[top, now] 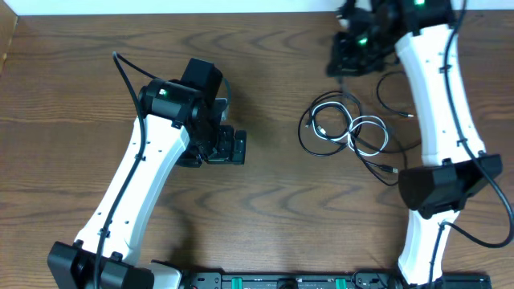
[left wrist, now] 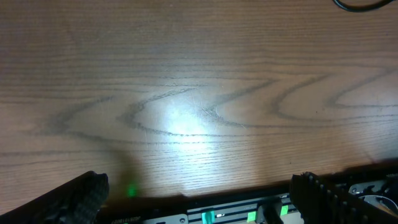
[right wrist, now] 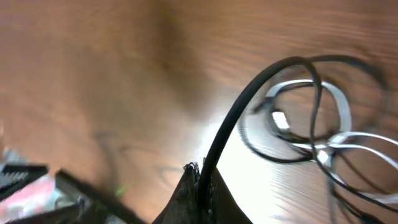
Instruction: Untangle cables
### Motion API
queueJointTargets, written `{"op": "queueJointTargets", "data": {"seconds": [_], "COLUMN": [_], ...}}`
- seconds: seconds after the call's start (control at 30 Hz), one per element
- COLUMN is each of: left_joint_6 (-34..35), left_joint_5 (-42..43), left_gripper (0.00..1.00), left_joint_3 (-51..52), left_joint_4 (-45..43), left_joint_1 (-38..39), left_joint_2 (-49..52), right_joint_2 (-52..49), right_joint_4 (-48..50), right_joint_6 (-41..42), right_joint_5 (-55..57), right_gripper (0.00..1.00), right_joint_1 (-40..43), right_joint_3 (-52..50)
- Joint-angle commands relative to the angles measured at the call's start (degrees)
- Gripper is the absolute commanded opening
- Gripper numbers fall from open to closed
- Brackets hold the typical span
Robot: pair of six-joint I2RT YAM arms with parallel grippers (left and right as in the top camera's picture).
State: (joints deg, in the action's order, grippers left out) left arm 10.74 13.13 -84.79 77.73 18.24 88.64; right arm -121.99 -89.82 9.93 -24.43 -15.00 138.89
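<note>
I see the wood counter (top: 265,209) filling the frame. The cables (top: 351,128) lie tangled right of centre in the overhead view, the white cable (right wrist: 341,99) looped among black ones. My left gripper (top: 238,148) hangs wide open over the wood left of centre, holding nothing. My right gripper (right wrist: 200,186), top right, is clamped on a black cable (right wrist: 236,115) rising from the tangle

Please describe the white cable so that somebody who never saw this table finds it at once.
On the wooden table, look at the cable tangle just inside the right arm, toward the table's middle. Within it lies the white cable, curled in small loops. It is the only pale cord; all others around it are black.
</note>
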Motion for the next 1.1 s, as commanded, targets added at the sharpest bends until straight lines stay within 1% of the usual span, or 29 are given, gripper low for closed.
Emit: {"op": "queueJointTargets", "data": {"seconds": [0.0, 0.07, 0.13, 0.23, 0.37, 0.4, 0.5, 0.57, 0.67, 0.7, 0.77, 0.83, 0.9, 0.97, 1.0, 1.03, 1.07], "left_joint_6": [0.52, 0.52, 0.52, 0.52, 0.52, 0.52, 0.55, 0.57, 0.57, 0.55, 0.52, 0.55, 0.83, 2.27, 4.07, 6.67, 9.73], "left_joint_5": [-0.76, -0.76, -0.76, -0.76, -0.74, -0.74, -0.72, -0.35, 3.28, 4.59, 6.47, 8.94, 9.77, 9.01, 7.15, 4.55, 1.81], "left_gripper": [0.98, 0.98, 0.98, 0.98, 0.98, 0.98, 0.98, 0.98, 0.98, 0.98, 0.98, 0.98, 0.98, 0.98, 0.98, 0.98, 0.98], "left_joint_3": [-0.57, -0.57, -0.57, -0.57, -0.55, -0.57, -0.57, -0.57, -0.57, -0.57, -0.57, -0.57, -0.55, -0.55, -0.55, -0.50, -0.33], "left_joint_4": [0.20, 0.20, 0.20, 0.20, 0.15, -0.61, -3.48, -3.65, -3.67, -3.63, -4.20, -5.11, -5.42, -5.38, -5.40, -5.46, -5.66], "left_joint_1": [0.22, 0.22, 0.22, 0.22, 0.22, 0.22, 0.22, 0.22, 0.22, 0.22, 0.22, 0.22, 0.22, 0.04, -0.09, -0.22, -0.35], "left_joint_2": [0.07, 0.07, 0.07, 0.07, 0.07, 0.07, 0.07, 0.07, 0.07, 0.07, 0.07, 0.07, 0.09, 0.11, 0.11, 0.11, 0.11], "right_joint_2": [0.04, 0.04, 0.04, 0.02, 0.02, 0.02, 0.02, 0.02, 0.02, 0.02, 0.02, 0.02, 0.02, 0.02, 0.02, 0.02, 0.02], "right_joint_4": [0.55, 1.07, 1.14, 1.38, 3.69, 4.59, 6.82, 8.28, 10.62, 11.41, 12.20, 12.17, 11.52, 10.51, 9.94, 9.51, 8.92], "right_joint_6": [-1.81, -1.57, 1.77, 5.97, 7.52, 8.85, 15.43, 19.34, 21.38, 21.35, 21.33, 21.33, 21.33, 21.33, 21.33, 21.33, 21.33], "right_joint_5": [-2.05, 1.33, 4.35, 4.57, 4.87, 5.57, 8.15, 8.70, 9.49, 9.79, 11.78, 15.08, 18.60, 20.63, 21.14, 21.11, 21.07], "right_gripper": [0.02, 0.02, 0.02, 0.01, 0.05, 0.09, 0.10, 0.09, 0.08, 0.09, 0.13, 0.12, 0.25, 0.32, 0.38, 0.49, 0.62], "right_joint_1": [-2.89, -4.17, -5.55, -7.61, -10.40, -11.06, -12.70, -13.77, -15.23, -15.72, -16.31, -16.50, -16.24, -15.21, -14.45, -13.73, -12.70], "right_joint_3": [0.11, 0.11, 0.11, 0.11, 0.11, 0.11, 0.11, 0.11, 0.11, 0.11, 0.11, 0.11, 0.11, 0.11, 0.11, 0.11, 0.11]}}
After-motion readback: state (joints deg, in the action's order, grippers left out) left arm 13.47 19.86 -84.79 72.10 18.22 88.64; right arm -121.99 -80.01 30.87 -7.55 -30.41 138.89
